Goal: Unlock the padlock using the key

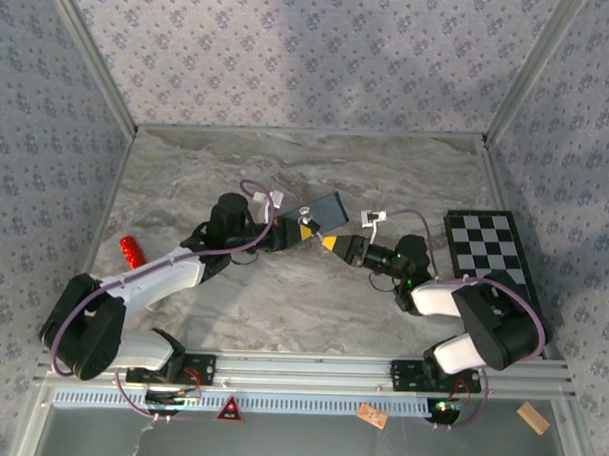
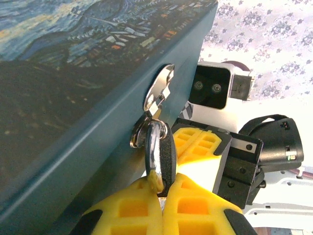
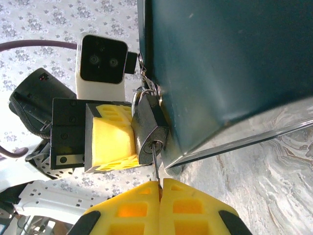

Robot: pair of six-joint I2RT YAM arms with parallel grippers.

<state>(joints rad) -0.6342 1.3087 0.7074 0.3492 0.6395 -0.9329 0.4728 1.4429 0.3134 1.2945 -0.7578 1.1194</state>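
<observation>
Your right gripper [image 3: 160, 182] is clamping the key [image 3: 155, 164], key sitting in the padlock [image 3: 149, 129] keyhole, your left gripper [image 2: 161, 190] is pinching the padlock, it is hanging from the hasp [image 2: 159, 88] of the blue tin [image 2: 73, 98]

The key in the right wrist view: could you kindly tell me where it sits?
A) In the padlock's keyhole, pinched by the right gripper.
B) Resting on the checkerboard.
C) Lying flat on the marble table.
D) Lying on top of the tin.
A: the key runs as a thin shaft from the shut right gripper up into the keyhole of the padlock, which hangs against the blue tin.
</observation>
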